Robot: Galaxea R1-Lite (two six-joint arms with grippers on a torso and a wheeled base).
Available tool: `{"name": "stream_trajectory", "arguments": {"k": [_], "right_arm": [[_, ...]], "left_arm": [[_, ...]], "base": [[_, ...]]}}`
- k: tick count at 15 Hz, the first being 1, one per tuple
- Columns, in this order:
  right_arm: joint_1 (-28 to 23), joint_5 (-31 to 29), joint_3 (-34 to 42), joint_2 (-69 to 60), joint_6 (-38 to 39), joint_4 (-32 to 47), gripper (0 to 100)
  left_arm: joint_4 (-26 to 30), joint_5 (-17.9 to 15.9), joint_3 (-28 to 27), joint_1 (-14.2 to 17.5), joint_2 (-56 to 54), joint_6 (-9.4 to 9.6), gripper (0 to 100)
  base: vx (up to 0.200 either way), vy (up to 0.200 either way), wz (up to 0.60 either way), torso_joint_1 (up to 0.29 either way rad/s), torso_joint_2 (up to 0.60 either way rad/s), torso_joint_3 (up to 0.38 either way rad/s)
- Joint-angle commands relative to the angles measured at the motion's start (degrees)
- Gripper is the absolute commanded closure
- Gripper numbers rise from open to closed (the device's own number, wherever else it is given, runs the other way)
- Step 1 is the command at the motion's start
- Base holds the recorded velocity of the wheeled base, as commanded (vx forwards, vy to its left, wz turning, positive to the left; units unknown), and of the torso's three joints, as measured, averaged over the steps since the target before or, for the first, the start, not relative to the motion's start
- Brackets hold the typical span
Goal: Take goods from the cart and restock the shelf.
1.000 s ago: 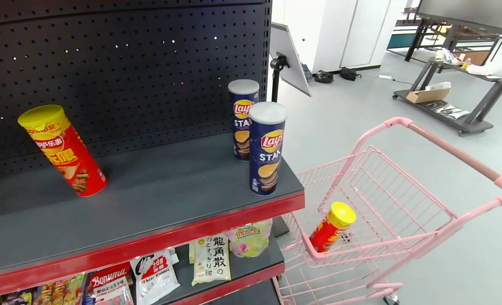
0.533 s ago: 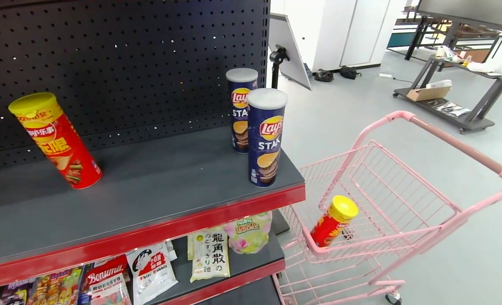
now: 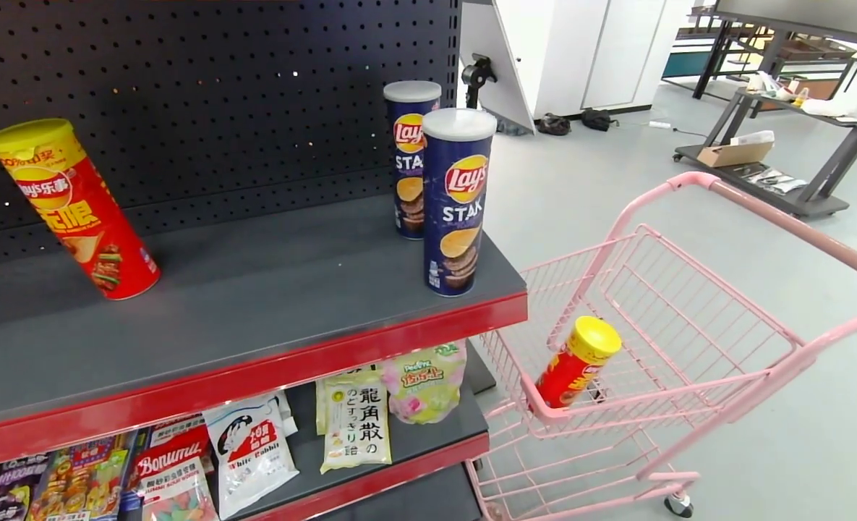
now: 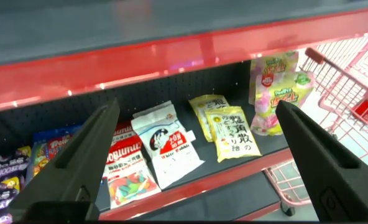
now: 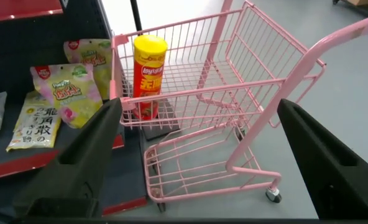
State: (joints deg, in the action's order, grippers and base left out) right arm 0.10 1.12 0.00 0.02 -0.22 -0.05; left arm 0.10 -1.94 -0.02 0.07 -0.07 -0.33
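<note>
Overhead, from the head view, a pink cart (image 3: 732, 217) is seen standing just beside the right end of the shelf (image 3: 254, 289). A red canister (image 3: 578, 362) with a yellow lid is seen leaning in the cart's basket, at the corner nearest the shelf, lid uppermost. On the top board of the shelf a shelved red canister (image 3: 74, 210) is placed at the left end. A front blue canister (image 3: 458, 202) and a rear blue canister (image 3: 408, 159) are set upright at the right end, just beside each other. On the board below, snack bags (image 3: 356, 423) are laid in a row.

Next, in the left wrist view, the left gripper (image 4: 197, 106) is held low before the shelf's red edge (image 4: 171, 53), and its two dark fingers (image 4: 84, 162) are spread wide with nothing gripped. The lower board's snack bags (image 4: 234, 130) are framed between them, well apart from the tips. A part of the cart (image 4: 349, 68) is seen beyond one finger.

Lastly, in the right wrist view, the right gripper (image 5: 199, 104) is held above the floor before the cart (image 5: 265, 81), and its fingers (image 5: 327, 168) are likewise spread wide and empty. The red canister (image 5: 148, 78) is seen in the basket, ahead of the fingers and nearer to one of them; it is not touched by either and lies well apart from the tips. Two pale snack bags (image 5: 66, 90) are seen on the lower board beside the cart.
</note>
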Motion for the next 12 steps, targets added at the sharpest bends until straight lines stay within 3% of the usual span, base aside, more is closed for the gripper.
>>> {"name": "stream_trajectory", "arguments": {"k": [1, 4, 7, 8, 9, 10, 11, 12], "right_arm": [[-0.01, 0.02, 0.0, -0.02, 0.04, -0.04, 0], [-0.01, 0.11, 0.0, -0.02, -0.04, -0.04, 0], [-0.19, -0.07, -0.53, 0.06, -0.48, -0.04, 0], [0.08, 0.2, -11.51, 6.92, 1.19, 0.31, 0], [0.17, 0.11, -24.61, 22.48, 8.92, 1.02, 0], [0.25, 1.08, -30.67, 28.36, 13.4, 1.19, 0], [1.66, 5.47, -35.33, 36.19, 11.12, 0.49, 0], [3.07, 7.05, -34.8, 43.48, 9.98, -2.76, 0]], "left_arm": [[-0.01, 0.0, 0.02, 0.01, 0.07, -0.02, 0], [-0.01, 0.0, 0.02, 0.01, 0.07, -0.02, 0], [-0.01, 0.0, 0.02, 0.01, 0.07, -0.11, 0], [-0.01, 0.0, 0.02, 0.01, 0.07, -0.11, 0], [-0.01, 0.0, 0.02, 0.01, 0.07, -0.11, 0], [-0.01, 0.0, 0.02, 0.01, 0.07, -0.11, 0], [-0.01, 0.0, 0.02, 0.01, 0.07, -0.02, 0], [-0.01, 0.0, 0.02, 0.01, 0.07, -0.11, 0]], "base": [[0.0, 0.0, 0.0, -0.149, 0.39, 0.251], [0.0, 0.0, 0.0, -0.17, 0.48, 0.312], [0.0, 0.0, 0.0, -0.066, 0.2, 0.126], [0.0, 0.0, 0.0, -0.022, 0.06, 0.046], [0.0, 0.0, 0.0, 0.0, 0.0, 0.0], [0.0, 0.0, 0.0, 0.0, 0.0, 0.0], [0.0, 0.0, 0.0, 0.0, 0.0, 0.0], [0.0, 0.0, 0.0, 0.0, 0.0, 0.0]]}}
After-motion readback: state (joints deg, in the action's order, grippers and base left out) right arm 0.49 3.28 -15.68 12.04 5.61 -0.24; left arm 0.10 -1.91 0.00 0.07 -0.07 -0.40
